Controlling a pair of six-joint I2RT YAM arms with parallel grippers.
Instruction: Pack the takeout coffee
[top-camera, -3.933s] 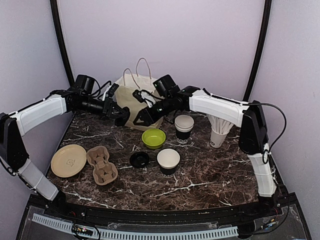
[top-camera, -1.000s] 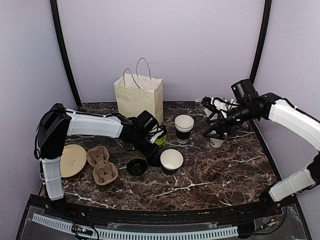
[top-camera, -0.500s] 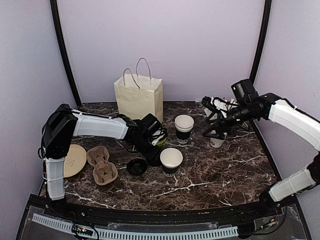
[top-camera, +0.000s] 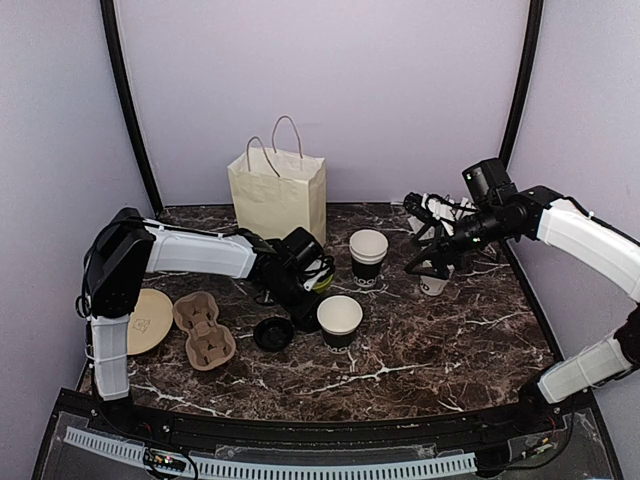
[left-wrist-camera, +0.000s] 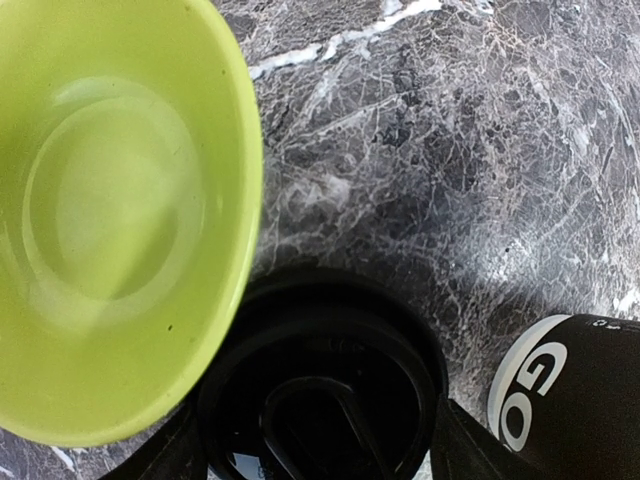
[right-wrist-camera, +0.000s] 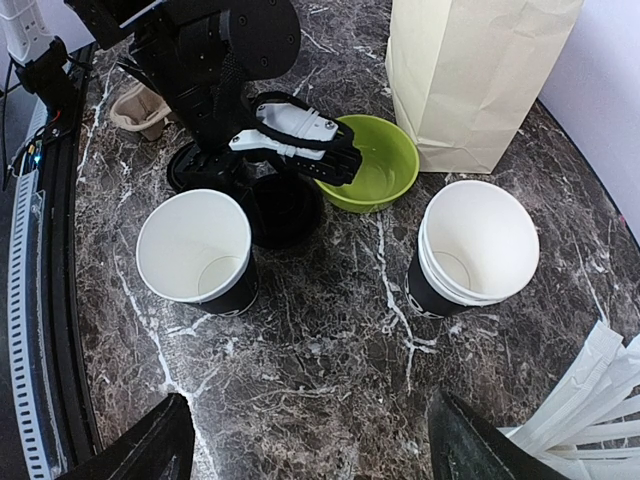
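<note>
Two takeout coffee cups stand open, black with white rims: a near one (top-camera: 338, 320) (right-wrist-camera: 195, 250) (left-wrist-camera: 575, 390) and a stacked far one (top-camera: 368, 255) (right-wrist-camera: 470, 245). A black lid (left-wrist-camera: 320, 400) (right-wrist-camera: 285, 215) lies on the table between the near cup and the lime-green bowl (left-wrist-camera: 110, 220) (right-wrist-camera: 375, 165). My left gripper (top-camera: 305, 305) (left-wrist-camera: 320, 455) reaches down over this lid with a finger tight beside its rim on each side; actual contact does not show. My right gripper (top-camera: 425, 262) (right-wrist-camera: 310, 450) hangs open above the table's right part, empty.
A second black lid (top-camera: 273, 333) lies left of the near cup. A cardboard cup carrier (top-camera: 203, 328) and a tan plate (top-camera: 145, 320) sit at the left. A paper bag (top-camera: 278, 195) stands at the back. A white cup with straws (top-camera: 435, 280) is under my right arm.
My left arm has swung from the bag down to the lid and its fingers have opened around it. My right arm pulled back to the right, then stayed still.
</note>
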